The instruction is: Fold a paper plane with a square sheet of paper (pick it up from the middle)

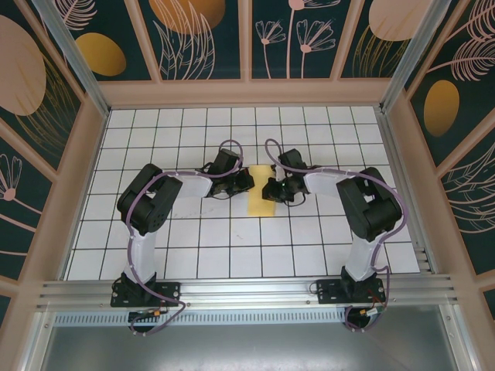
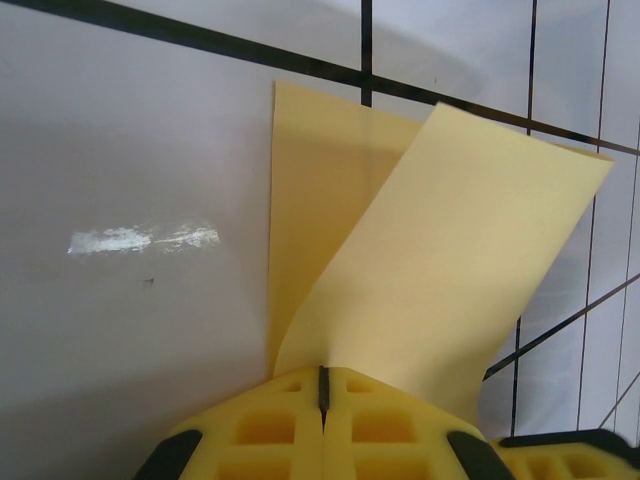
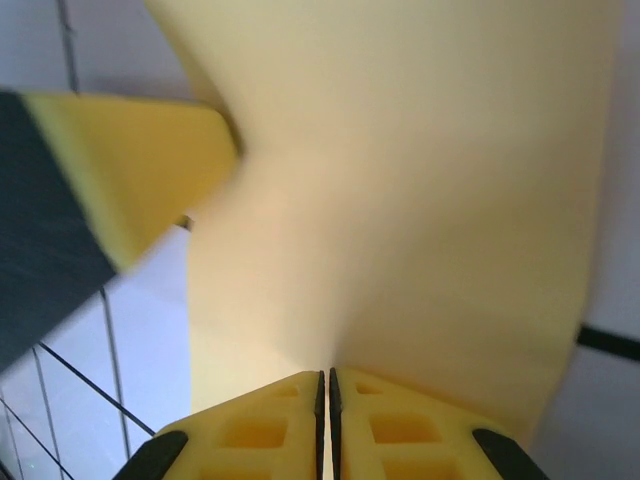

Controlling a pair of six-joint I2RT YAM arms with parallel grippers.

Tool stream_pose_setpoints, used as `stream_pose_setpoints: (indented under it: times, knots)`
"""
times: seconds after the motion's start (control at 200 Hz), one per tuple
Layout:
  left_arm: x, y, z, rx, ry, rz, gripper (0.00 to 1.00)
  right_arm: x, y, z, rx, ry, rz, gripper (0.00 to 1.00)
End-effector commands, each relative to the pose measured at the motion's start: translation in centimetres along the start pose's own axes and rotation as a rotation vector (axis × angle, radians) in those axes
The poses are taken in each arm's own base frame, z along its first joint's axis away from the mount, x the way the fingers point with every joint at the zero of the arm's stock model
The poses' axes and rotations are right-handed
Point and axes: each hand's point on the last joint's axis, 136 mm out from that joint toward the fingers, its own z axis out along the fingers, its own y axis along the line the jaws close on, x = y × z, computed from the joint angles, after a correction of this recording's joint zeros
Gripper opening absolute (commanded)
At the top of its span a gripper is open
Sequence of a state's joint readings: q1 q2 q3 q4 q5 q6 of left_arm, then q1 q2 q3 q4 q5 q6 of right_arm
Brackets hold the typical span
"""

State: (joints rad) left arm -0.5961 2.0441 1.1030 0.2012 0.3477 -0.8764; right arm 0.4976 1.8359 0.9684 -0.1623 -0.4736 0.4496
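Left gripper: yellow fingers pressed together, only a hairline seam between them, nipping the near edge of the paper. From the nip the paper splits into two leaves: one lies flat on the table, and the other rises and curls over to the right, with its far corner off the surface

Right gripper: fingers slightly apart, close to the paper, which fans up and away from the tips. A blurred yellow-and-black finger of the other gripper sits close on the left of that view

From above, both arms bend inward and the two grippers meet mid-table, facing each other across the paper. It reads there as a narrow yellow strip running away from the bases, the left gripper touching its left side and the right gripper its right

Surface: white, with a black grid. A shiny smear lies left of the paper

Room: pale wooden frame; dark teal walls with orange discs and line-drawn plants. Metal rail along the near edge carries both bases
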Motion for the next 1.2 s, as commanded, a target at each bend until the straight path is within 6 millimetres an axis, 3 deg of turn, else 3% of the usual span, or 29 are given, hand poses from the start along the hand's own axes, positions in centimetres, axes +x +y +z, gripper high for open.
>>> stream_pose_setpoints:
  times: [0.0,0.17,0.275,0.34,0.51,0.615,0.726,1.036,1.196]
  knots:
    - [4.1,8.3,1.7,-0.261,0.093,-0.051,0.00,2.0,-1.5,-0.2,0.010,0.044,0.020,0.11]
    - [4.1,8.4,1.7,-0.264,0.092,-0.050,0.00,4.4,-2.7,-0.7,0.017,0.070,0.036,0.11]
    - [4.1,8.4,1.7,-0.265,0.090,-0.048,0.00,4.7,-2.3,-1.5,0.001,0.067,0.018,0.11]
    - [4.1,8.3,1.7,-0.263,0.089,-0.048,0.00,3.5,-1.2,-2.6,-0.033,0.026,-0.001,0.12]
    - [4.0,8.1,1.7,-0.258,0.085,-0.045,0.00,-2.0,2.1,-4.7,-0.072,-0.134,-0.048,0.12]
    - [3.9,8.1,1.7,-0.254,0.085,-0.044,0.00,-4.4,1.9,-4.1,-0.035,-0.172,-0.030,0.12]
    - [3.9,8.1,1.6,-0.253,0.085,-0.046,0.00,-5.2,1.6,-2.4,-0.027,-0.136,-0.019,0.12]
    - [3.9,7.9,1.7,-0.248,0.085,-0.046,0.00,-4.2,2.4,0.8,-0.070,-0.023,-0.055,0.12]
    - [3.9,8.0,1.6,-0.250,0.084,-0.046,0.00,-3.1,1.1,1.5,-0.048,0.016,-0.044,0.12]
